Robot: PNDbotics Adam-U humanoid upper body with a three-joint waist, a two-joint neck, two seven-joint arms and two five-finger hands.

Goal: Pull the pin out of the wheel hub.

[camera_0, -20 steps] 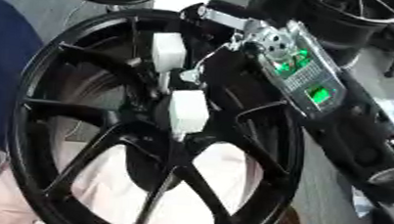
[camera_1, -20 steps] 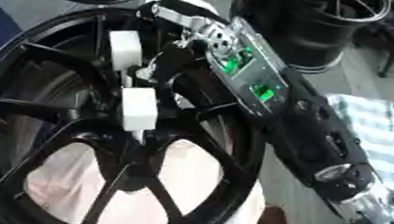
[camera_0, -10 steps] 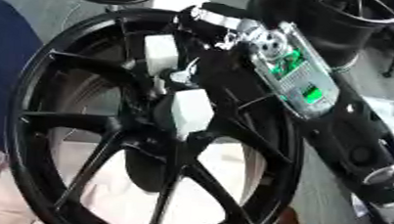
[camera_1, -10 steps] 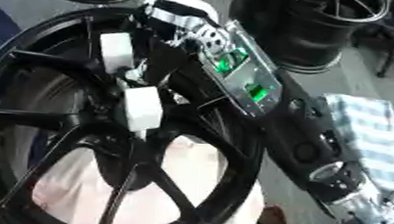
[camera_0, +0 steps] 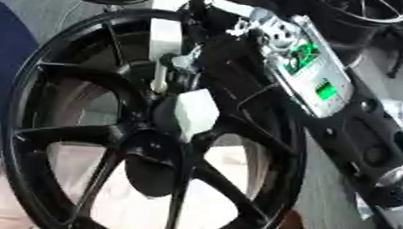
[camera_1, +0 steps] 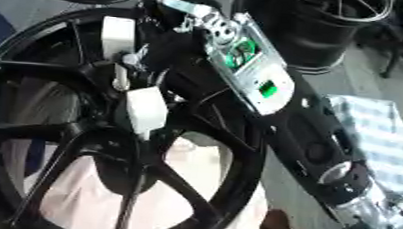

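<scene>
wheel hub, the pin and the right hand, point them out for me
wheel hub [camera_0: 153,166]: left eye view, on the dark centre where the spokes meet.
pin [camera_0: 160,79]: left eye view, on its pale shaft.
right hand [camera_0: 196,113]: left eye view, on a white fingertip.

wheel [camera_0: 55,127] left-centre | right hand [camera_0: 198,81] over its hub, apparently | more wheels [camera_1: 316,23] behind

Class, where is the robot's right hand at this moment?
In the left eye view, the right hand reaches in from the upper right, its white-tipped fingers over the black wheel, just above the hub.
</scene>
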